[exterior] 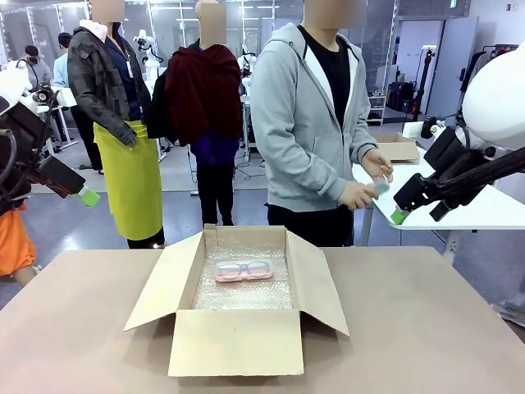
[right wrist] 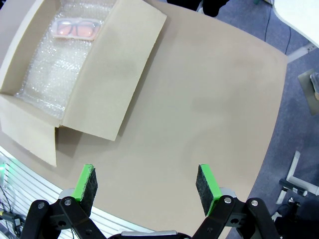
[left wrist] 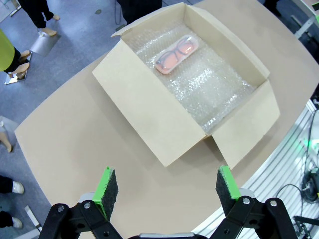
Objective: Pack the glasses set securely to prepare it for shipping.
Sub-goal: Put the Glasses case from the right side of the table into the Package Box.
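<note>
Left claw spread; pink case inside box

The left arm was raised at the left side and the right arm at the right, each angled inward and down. The left gripper pointed downward, its green-padded fingers spread wide with nothing between them. The right gripper hung the same way, fingers wide apart and empty.
</note>
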